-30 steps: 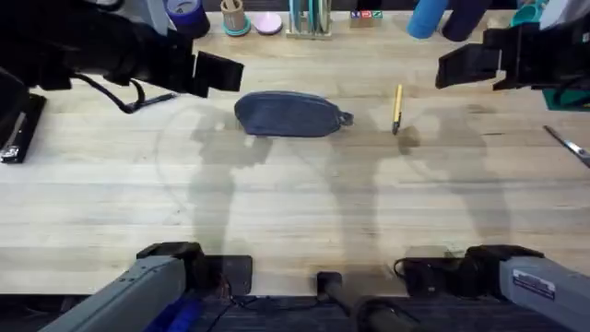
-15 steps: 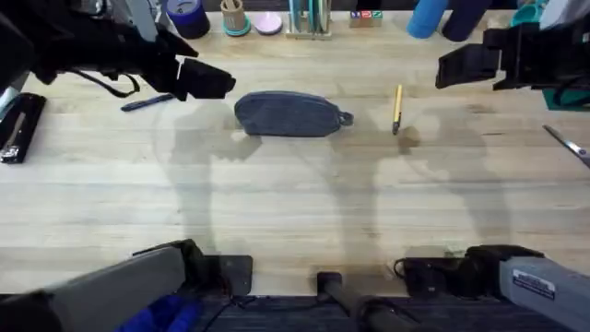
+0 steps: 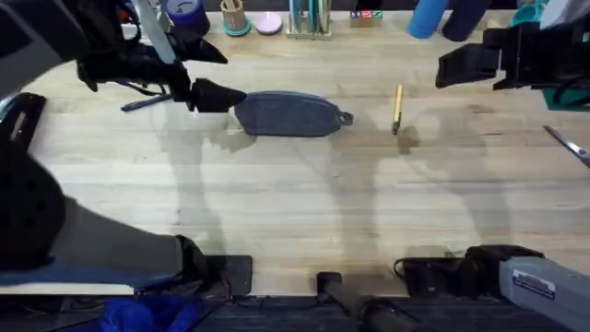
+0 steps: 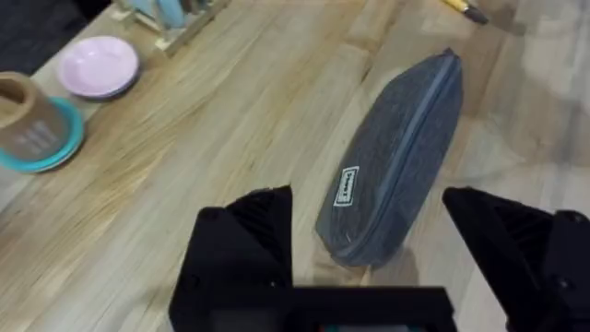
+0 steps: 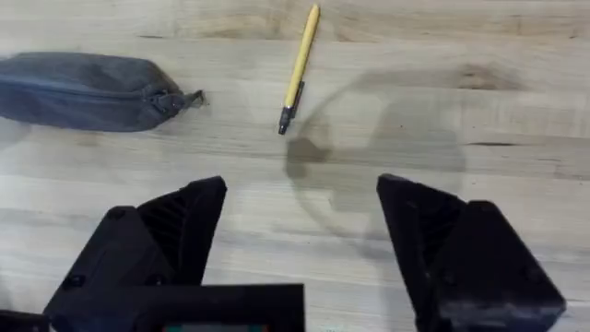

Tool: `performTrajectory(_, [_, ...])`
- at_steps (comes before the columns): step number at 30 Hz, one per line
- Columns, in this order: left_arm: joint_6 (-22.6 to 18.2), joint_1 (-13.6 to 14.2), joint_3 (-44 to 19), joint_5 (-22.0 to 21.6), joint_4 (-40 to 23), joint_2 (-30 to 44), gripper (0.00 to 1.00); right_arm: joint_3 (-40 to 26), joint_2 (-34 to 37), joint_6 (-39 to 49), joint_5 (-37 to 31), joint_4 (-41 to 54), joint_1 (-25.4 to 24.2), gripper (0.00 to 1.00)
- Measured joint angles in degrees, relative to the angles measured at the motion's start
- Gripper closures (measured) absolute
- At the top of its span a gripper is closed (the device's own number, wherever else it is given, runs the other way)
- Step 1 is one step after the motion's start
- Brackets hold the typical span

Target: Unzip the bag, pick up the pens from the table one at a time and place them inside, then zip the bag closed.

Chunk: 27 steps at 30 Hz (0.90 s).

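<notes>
Bag (image 3: 290, 114) on counter (image 3: 295, 203), upper centre of overhead frame, zipped shut. Long axis left-right across frame; pull tab (image 3: 346, 118) at right end. Yellow pen (image 3: 397, 108) to the right of bag, apart from it, long axis running up-down in frame, dark tip at lower end. Dark pen (image 3: 147, 102) on counter at upper left, partly under left arm.

Left claw (image 3: 210, 76) at bag's left end, fingers spread wide, empty. In left wrist view, left claw (image 4: 387, 267) straddles near end of bag (image 4: 396, 166), zipper line running away along top seam; contact not certain.

Right claw (image 3: 466, 65) at upper right, fingers apart, empty, well off from bag and pen.

Judgement: unzip step pending. Left arm much nearer bag; pull tab at far end from left claw, on right claw's side. Likely split: left pins end, right takes tab.
</notes>
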State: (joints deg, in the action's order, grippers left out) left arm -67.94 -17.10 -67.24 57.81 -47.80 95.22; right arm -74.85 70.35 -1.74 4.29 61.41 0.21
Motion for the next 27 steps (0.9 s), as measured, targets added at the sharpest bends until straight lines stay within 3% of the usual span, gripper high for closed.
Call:
performTrajectory(12, [-8.4, 0.1, -0.2, 4.2, -3.0, 7.8, 0.010, 0.0, 0.0, 0.0, 0.0, -1.8, 0.0, 0.005])
performTrajectory(23, [-10.3, 0.7, -0.2, 4.9, -4.7, 14.1, 0.009, 0.0, 0.0, 0.0, 0.0, -2.9, 0.0, 0.005])
performTrajectory(27, [-10.7, 0.7, -0.2, 5.7, -4.1, 14.1, 0.149, 0.0, 0.0, 0.0, 0.0, -3.0, 0.0, 0.005])
